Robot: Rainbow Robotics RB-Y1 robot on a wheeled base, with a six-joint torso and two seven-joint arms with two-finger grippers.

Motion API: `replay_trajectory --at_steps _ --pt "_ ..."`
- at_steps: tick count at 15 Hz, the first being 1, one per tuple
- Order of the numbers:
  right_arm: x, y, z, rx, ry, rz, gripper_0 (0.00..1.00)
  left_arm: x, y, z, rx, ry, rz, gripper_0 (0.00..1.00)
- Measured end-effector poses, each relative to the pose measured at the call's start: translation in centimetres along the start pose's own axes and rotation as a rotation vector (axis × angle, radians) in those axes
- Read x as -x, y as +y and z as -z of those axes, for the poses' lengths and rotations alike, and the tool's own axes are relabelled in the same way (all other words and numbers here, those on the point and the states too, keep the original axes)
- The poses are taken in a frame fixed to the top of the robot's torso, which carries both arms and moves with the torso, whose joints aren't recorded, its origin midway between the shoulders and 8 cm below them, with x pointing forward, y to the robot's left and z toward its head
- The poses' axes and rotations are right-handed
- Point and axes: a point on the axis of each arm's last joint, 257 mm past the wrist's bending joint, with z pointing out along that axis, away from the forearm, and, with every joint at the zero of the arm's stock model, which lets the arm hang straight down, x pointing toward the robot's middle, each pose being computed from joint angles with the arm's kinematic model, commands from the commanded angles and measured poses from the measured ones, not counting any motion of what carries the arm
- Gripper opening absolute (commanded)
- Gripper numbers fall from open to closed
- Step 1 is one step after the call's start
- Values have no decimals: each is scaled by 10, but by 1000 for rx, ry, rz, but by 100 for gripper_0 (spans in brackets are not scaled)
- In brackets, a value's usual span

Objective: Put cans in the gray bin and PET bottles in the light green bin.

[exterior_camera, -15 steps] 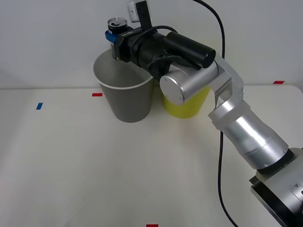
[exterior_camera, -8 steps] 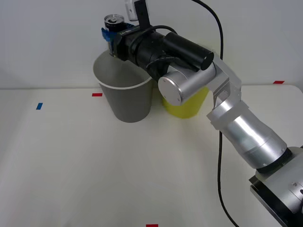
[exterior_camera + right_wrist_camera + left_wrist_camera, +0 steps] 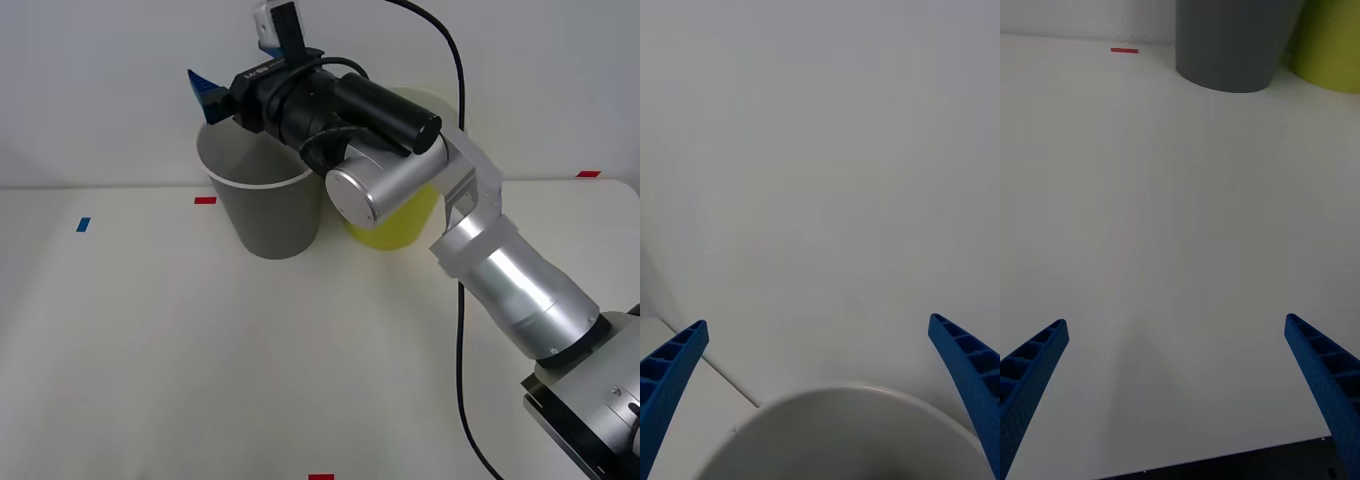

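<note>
The right hand (image 3: 205,92) hangs spread and empty just above the gray bin (image 3: 268,205); pulling back low, its fingers (image 3: 670,371) might clip the rim and tip it toward the light green bin (image 3: 395,222).

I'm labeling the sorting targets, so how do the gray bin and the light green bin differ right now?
The gray bin is dark gray outside; the light green bin is yellow-green. The gray bin stands to the robot's left of the light green bin. The right gripper, jaws open, is above the gray bin, not the light green bin. Both are tapered cups standing upright.
</note>
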Motion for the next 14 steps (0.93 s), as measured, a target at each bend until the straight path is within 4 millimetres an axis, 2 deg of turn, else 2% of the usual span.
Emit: replay_trajectory --at_steps 2,5,8,10,12,13,14 --pt "11 4 2 10 -21 7 100 0 0 0 0 0 0 100" --pt "38 9 11 31 -70 15 100 0 0 0 0 0 0 100" --pt "60 1 21 28 -109 19 100 0 0 0 0 0 0 100" --pt "70 -8 28 19 -119 27 100 0 0 0 0 0 0 100" --pt "68 -15 38 3 -60 31 100 0 0 0 0 0 0 100" --pt "67 -16 48 -1 -18 29 100 0 0 0 0 0 0 100" --pt "75 -14 62 6 -8 21 100 0 0 0 0 0 0 100"
